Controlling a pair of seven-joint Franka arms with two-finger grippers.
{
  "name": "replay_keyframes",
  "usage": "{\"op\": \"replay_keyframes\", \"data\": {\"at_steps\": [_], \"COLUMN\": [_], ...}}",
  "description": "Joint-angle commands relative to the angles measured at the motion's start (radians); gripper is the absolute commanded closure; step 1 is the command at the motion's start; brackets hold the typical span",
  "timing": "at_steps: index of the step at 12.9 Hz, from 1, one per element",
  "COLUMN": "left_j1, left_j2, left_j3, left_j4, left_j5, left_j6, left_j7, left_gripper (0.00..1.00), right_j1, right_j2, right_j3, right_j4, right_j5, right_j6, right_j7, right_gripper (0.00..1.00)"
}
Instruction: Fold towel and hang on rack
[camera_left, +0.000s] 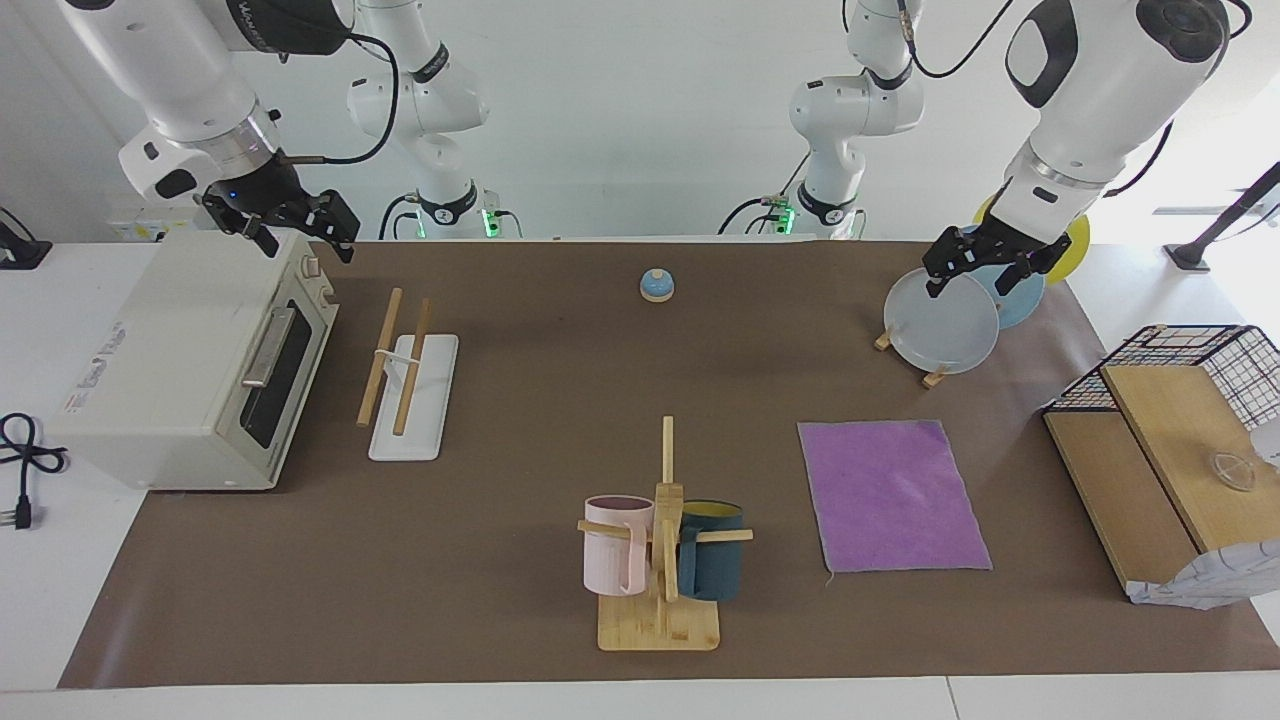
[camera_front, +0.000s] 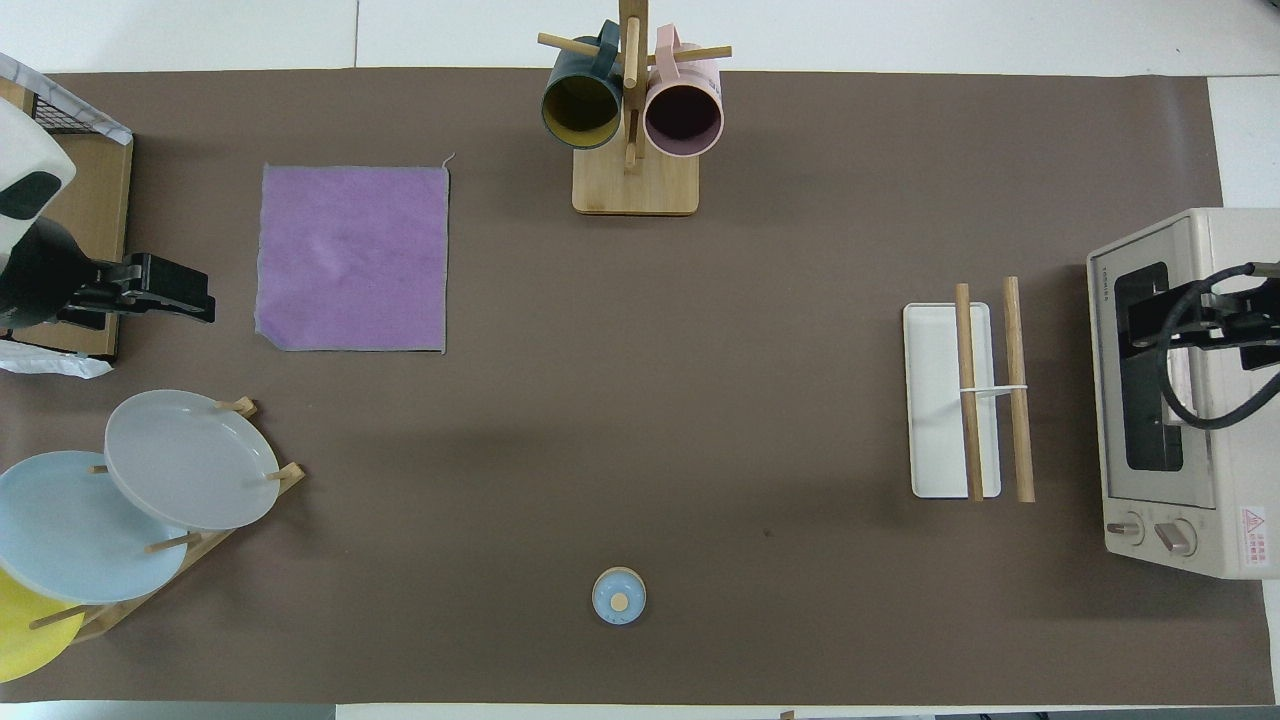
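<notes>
R gripper (camera_left: 285, 222) hangs over the toaster oven (camera_left: 180, 370); its fingers are open. Rack (camera_left: 412, 397) beside the oven: rods' long axis runs toward/away from robots. Towel (camera_left: 893, 496) lies flat, purple face up (square, no long axis), toward L arm's end. L gripper (camera_left: 985, 262) near the plates (camera_left: 945, 322), fingers open.
</notes>
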Motion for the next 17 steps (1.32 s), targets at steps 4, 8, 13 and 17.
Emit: {"op": "replay_keyframes", "data": {"at_steps": [4, 8, 13, 17], "left_j1": [-0.005, 0.007, 0.014, 0.062], "left_j2": [-0.029, -0.031, -0.072, -0.06], "left_j3": [0.003, 0.01, 0.013, 0.013], "left_j4": [-0.024, -0.024, -0.112, -0.26], "left_j5": [-0.011, -0.01, -0.01, -0.01], "left_j6": [0.015, 0.006, 0.045, 0.24], "left_j7": [-0.002, -0.008, -0.011, -0.011], "left_gripper": [0.0, 0.0, 0.0, 0.0], "right_j1": [-0.011, 0.001, -0.009, -0.006], "right_j2": [-0.022, -0.023, -0.023, -0.023], "right_j3": [0.005, 0.015, 0.015, 0.015], "right_j4": [-0.022, -0.022, -0.022, -0.022], "right_j5": [-0.004, -0.001, -0.001, -0.001], "right_j6": [-0.005, -0.013, -0.013, -0.016], "right_j7": [-0.028, -0.028, -0.028, -0.033], "right_gripper": [0.0, 0.0, 0.0, 0.0]}}
